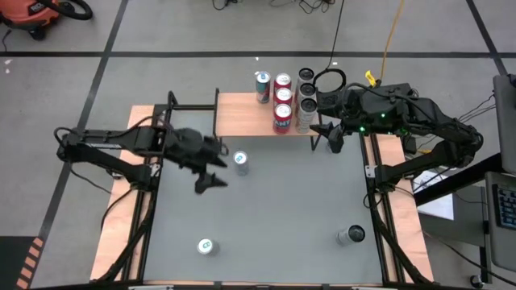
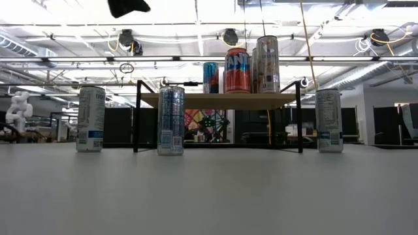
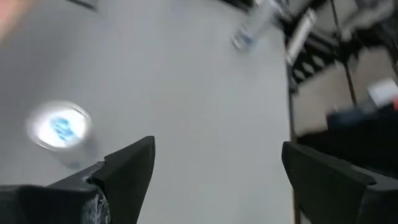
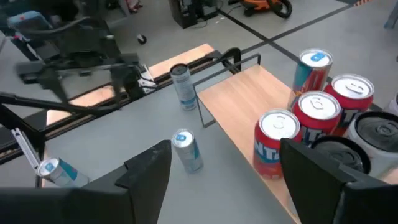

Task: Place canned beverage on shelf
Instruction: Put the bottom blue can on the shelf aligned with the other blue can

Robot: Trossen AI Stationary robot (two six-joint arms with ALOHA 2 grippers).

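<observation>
The shelf (image 1: pixel 246 115) stands at the table's far edge, its wooden top on black legs (image 2: pixel 219 100). Several cans stand on its right part: a blue one (image 1: pixel 262 87), red ones (image 1: pixel 282 98) and dark-topped ones (image 1: pixel 306 90). A blue-and-silver can (image 1: pixel 240 161) stands upright on the grey table. My left gripper (image 1: pixel 211 176) is open and empty just left of that can, raised above the table. My right gripper (image 1: pixel 326 137) is open and empty at the shelf's right end; its wrist view (image 4: pixel 227 168) looks over the shelf's cans (image 4: pixel 317 109).
Two more cans stand near the table's front, one left (image 1: pixel 208 246) and one right (image 1: pixel 351 235). The right wrist view shows another can (image 4: pixel 182 87) by the far left rails. Pale side boards with black rails (image 1: pixel 133 201) flank the table. The grey middle (image 1: pixel 282 201) is bare.
</observation>
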